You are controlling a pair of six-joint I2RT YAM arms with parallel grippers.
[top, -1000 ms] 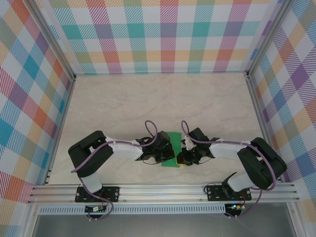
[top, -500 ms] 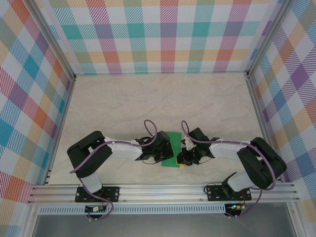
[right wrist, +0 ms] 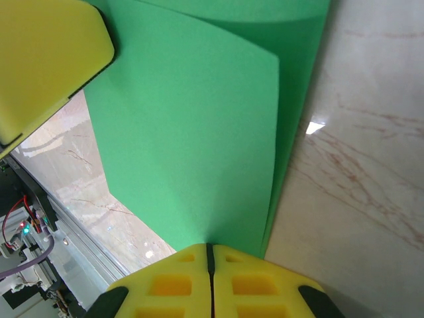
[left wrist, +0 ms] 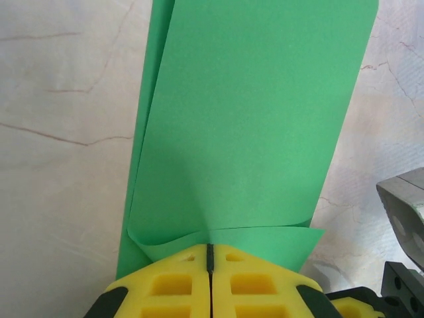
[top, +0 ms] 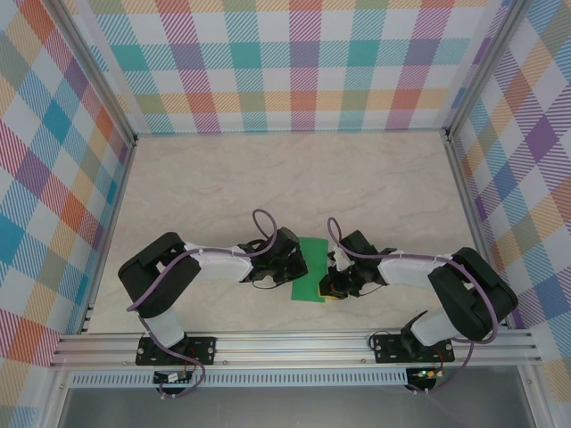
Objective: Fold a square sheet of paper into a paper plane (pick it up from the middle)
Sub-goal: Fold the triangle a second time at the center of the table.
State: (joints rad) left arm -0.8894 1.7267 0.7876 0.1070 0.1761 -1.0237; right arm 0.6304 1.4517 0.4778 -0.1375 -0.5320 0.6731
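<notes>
The square sheet of paper (top: 312, 267) lies folded in half as a green rectangle between the two arms, near the table's front edge. From the left, my left gripper (top: 295, 267) meets the sheet's edge. In the left wrist view its yellow tips (left wrist: 211, 246) are shut, and the paper (left wrist: 252, 119) curls up and puckers into their seam. My right gripper (top: 328, 287) comes in from the right. Its yellow tips (right wrist: 210, 246) are shut on the paper (right wrist: 192, 146), whose upper layer stands raised off the table. A left finger (right wrist: 46, 66) shows at the top left of the right wrist view.
The pale marble table (top: 268, 178) stretches open behind the paper. Checkered walls (top: 294, 62) enclose it on three sides. An aluminium rail (top: 294, 343) with both arm bases runs along the near edge, close to the paper.
My left gripper has drawn back to the left, uncovering more of the green sheet. The paper and the right gripper have stayed where they were.
</notes>
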